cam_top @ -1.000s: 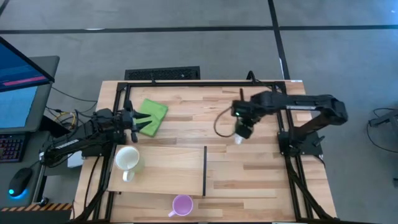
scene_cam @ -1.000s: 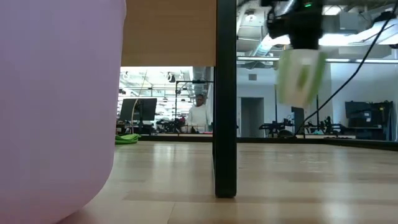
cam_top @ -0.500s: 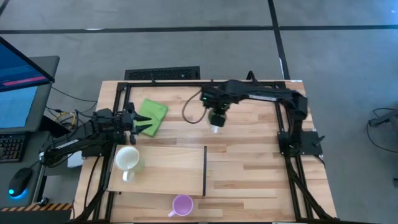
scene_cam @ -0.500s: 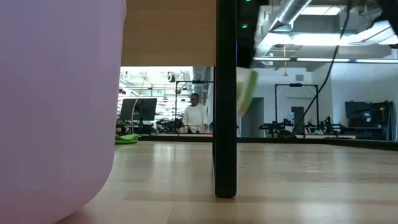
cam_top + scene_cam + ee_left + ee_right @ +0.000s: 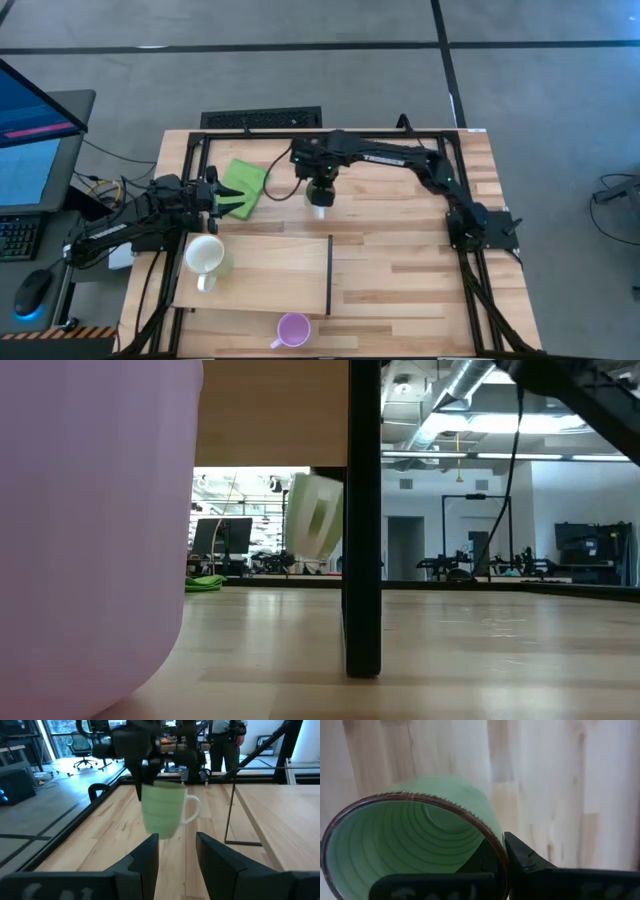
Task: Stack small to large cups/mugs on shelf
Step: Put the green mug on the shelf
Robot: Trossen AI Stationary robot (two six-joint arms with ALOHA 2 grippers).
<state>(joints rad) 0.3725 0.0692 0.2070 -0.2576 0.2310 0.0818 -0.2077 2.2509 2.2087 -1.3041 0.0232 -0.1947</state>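
My right gripper (image 5: 320, 192) is shut on the green mug (image 5: 162, 812), which hangs above the tabletop just beyond the far edge of the plywood shelf (image 5: 270, 285); the mug also shows in the low view (image 5: 315, 520). The white mug (image 5: 205, 255) stands upright on the shelf's left end. The light purple mug (image 5: 293, 328) stands on the table near the front edge and fills the left of the low view (image 5: 90, 530). My left gripper (image 5: 177, 852) is open and empty at the table's left, beside the green cloth (image 5: 245, 185). My right gripper holds the green mug by its rim (image 5: 496, 849), one finger inside the mug and one finger (image 5: 522, 860) outside the wall. The fingers come from above, pointing down. The mug hangs upright below them, clear of the table, its handle (image 5: 192, 810) sticking out sideways.
The folded green cloth lies at the far left of the table. The shelf's dark strip (image 5: 330, 275) runs along its right short edge. The table's right half (image 5: 410, 260) is bare wood. A person stands in the room beyond the table (image 5: 222, 740).
My right gripper has carried the green mug from the table's middle right toward its left edge, staying shut on it. The mug has stayed upright and clear of the table and now hangs near the green cloth and my left gripper.
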